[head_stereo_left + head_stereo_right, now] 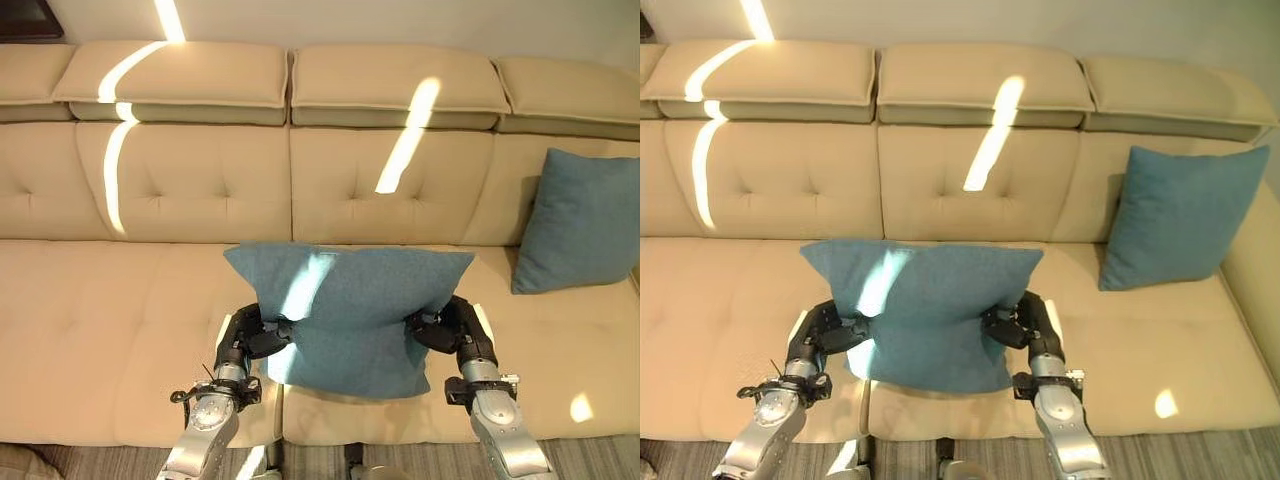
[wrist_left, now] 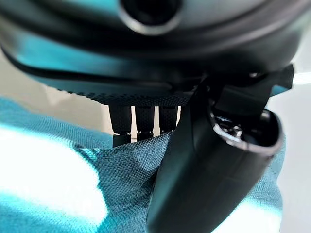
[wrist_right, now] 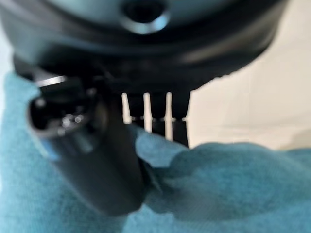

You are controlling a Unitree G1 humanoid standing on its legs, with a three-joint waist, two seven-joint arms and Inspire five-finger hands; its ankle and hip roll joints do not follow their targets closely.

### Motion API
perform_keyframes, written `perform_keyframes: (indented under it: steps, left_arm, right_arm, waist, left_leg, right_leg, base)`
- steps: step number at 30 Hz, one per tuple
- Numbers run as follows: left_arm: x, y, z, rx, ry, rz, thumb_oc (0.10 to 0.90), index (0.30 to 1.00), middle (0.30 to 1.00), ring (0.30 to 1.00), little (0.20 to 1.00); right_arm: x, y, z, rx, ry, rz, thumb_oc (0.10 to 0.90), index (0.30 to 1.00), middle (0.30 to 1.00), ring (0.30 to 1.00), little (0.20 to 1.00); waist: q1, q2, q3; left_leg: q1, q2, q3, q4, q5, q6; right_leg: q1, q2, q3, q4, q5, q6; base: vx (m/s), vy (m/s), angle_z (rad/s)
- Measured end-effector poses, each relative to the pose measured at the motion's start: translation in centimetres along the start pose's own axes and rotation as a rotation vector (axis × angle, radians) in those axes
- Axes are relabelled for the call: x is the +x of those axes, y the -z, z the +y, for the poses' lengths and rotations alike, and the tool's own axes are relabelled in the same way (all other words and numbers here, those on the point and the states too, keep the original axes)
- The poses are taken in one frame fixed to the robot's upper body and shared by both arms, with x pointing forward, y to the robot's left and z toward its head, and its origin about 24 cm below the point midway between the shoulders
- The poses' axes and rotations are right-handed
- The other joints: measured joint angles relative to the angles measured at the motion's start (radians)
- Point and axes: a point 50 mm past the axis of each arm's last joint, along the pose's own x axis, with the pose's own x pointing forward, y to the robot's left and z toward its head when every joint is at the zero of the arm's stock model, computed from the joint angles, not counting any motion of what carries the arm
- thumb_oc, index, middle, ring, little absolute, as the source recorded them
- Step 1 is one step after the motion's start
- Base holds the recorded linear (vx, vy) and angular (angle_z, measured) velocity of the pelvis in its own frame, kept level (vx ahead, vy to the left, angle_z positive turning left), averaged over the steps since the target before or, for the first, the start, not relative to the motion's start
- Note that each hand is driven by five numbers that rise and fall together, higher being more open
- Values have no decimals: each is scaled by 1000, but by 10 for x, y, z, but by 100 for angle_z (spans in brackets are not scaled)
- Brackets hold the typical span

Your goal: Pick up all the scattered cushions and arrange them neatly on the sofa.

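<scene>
Both robot hands pinch one teal cushion (image 1: 345,315) between them, left robot hand (image 1: 250,335) and right robot hand (image 1: 447,327) clamped on its side edges, above the sofa (image 1: 130,300) seat. Another cushion (image 1: 580,220) leans beyond the right robot hand. Best carried forward level, released against the backrest.

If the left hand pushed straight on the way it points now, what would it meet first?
The left hand points inward and is already shut on the held cushion, so it would just press deeper into it. Beyond that is probably the right hand, though depth is unclear.
</scene>
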Motion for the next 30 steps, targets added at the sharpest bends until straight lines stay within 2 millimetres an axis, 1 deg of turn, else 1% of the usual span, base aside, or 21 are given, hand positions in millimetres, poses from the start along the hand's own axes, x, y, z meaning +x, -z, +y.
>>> perform_keyframes:
  steps: [3, 5, 7, 8, 11, 12, 14, 15, 16, 19, 21, 24, 27, 28, 30]
  left_arm:
    - [2, -6, 1, 23, -3, -25, 400, 300, 300, 300, 300]
    - [5, -10, 1, 31, -16, -40, 400, 300, 300, 300, 300]
    - [11, -19, 1, 42, -23, -72, 400, 300, 300, 300, 300]
    - [17, -28, -1, 45, -31, -102, 400, 300, 300, 300, 300]
    - [26, -41, -5, 47, -41, -148, 400, 300, 300, 300, 300]
    - [37, -51, -9, 54, -64, -174, 400, 300, 300, 300, 300]
    - [49, -61, -12, 65, -86, -197, 400, 300, 300, 300, 300]
    - [59, -72, -14, 78, -107, -224, 400, 300, 300, 300, 300]
    - [63, -78, -16, 81, -113, -236, 400, 300, 300, 300, 300]
    - [83, -105, -21, 112, -155, -293, 400, 300, 300, 300, 300]
    - [90, -118, -22, 131, -169, -322, 400, 300, 300, 300, 300]
    - [99, -129, -27, 165, -174, -336, 400, 300, 300, 300, 300]
    - [108, -145, -28, 182, -205, -362, 400, 300, 300, 300, 300]
    - [112, -155, -29, 196, -223, -378, 400, 300, 300, 300, 300]
    - [115, -164, -30, 209, -233, -396, 400, 300, 300, 300, 300]
  right_arm:
    - [4, -5, 1, -7, 7, -20, 400, 300, 300, 300, 300]
    - [8, -11, 3, -13, 8, -44, 400, 300, 300, 300, 300]
    - [16, -21, 4, -23, 22, -80, 400, 300, 300, 300, 300]
    - [23, -30, 4, -34, 32, -116, 400, 300, 300, 300, 300]
    - [32, -42, 4, -45, 59, -159, 400, 300, 300, 300, 300]
    - [43, -54, 7, -61, 73, -192, 400, 300, 300, 300, 300]
    - [56, -65, 9, -69, 89, -218, 400, 300, 300, 300, 300]
    - [68, -77, 11, -81, 109, -244, 400, 300, 300, 300, 300]
    - [72, -82, 11, -90, 114, -256, 400, 300, 300, 300, 300]
    - [93, -109, 11, -129, 144, -312, 400, 300, 300, 300, 300]
    - [100, -124, 11, -131, 163, -340, 400, 300, 300, 300, 300]
    - [107, -131, 11, -146, 192, -342, 400, 300, 300, 300, 300]
    - [115, -145, 13, -171, 208, -363, 400, 300, 300, 300, 300]
    - [121, -154, 13, -192, 216, -376, 400, 300, 300, 300, 300]
    - [124, -162, 11, -200, 226, -391, 400, 300, 300, 300, 300]
  waist:
    - [7, 12, -7]
    - [7, 20, -11]
    - [7, 23, -14]
    - [6, 26, -14]
    - [6, 26, -14]
    - [5, 26, -14]
    - [6, 28, -14]
    - [7, 30, -13]
    - [8, 31, -13]
    - [13, 34, -11]
    - [14, 39, -9]
    - [16, 45, -5]
    - [17, 47, -4]
    - [22, 50, 0]
    - [29, 54, 15]
  left_leg:
    - [-14, -2, -2, -3, -1, -3]
    - [-26, -6, -6, -4, -2, -3]
    - [-50, -9, -10, -4, 0, -4]
    - [-70, -12, -11, -1, 7, -6]
    - [-89, -15, -26, 2, 20, -7]
    - [-104, -15, -30, 2, 25, -7]
    - [-124, -14, -34, 2, 31, -10]
    - [-147, -12, -40, 2, 39, -14]
    - [-158, -11, -43, 2, 41, -15]
    - [-217, -9, -51, 2, 55, -16]
    - [-248, -9, -51, 2, 58, -16]
    - [-267, -12, -49, 3, 60, -14]
    - [-299, -13, -48, 3, 60, -14]
    - [-315, -13, -47, 3, 60, -14]
    - [-317, -13, -45, 3, 60, -14]
  right_leg:
    - [-11, -2, -2, 0, -1, 1]
    - [-21, -5, -4, 0, -1, 0]
    - [-43, -8, -5, 0, 0, 0]
    - [-63, -11, -10, 0, 7, -4]
    - [-72, -14, -30, 0, 8, -5]
    - [-87, -12, -31, 0, 9, -5]
    - [-104, -11, -33, 0, 12, -9]
    - [-124, -8, -39, 0, 16, -11]
    - [-133, -7, -42, 0, 17, -12]
    - [-190, -3, -51, 0, 26, -19]
    - [-220, -3, -51, 1, 30, -16]
    - [-239, -7, -51, 1, 30, -17]
    - [-271, -8, -50, 1, 30, -16]
    - [-288, -8, -49, 1, 31, -17]
    - [-290, -9, -48, 1, 31, -17]
  base:
    - [19, -30, 7]
    - [23, -24, 6]
    - [22, -12, 5]
    - [6, -10, 5]
    - [-35, -23, 17]
    - [-46, -22, 10]
    - [-55, -25, 9]
    - [-50, -19, 11]
    - [-36, -18, 11]
    - [-58, -2, 7]
    - [0, 0, 0]
    - [-11, -2, 1]
    - [-11, -3, 0]
    - [0, 0, 0]
    - [0, 0, 0]
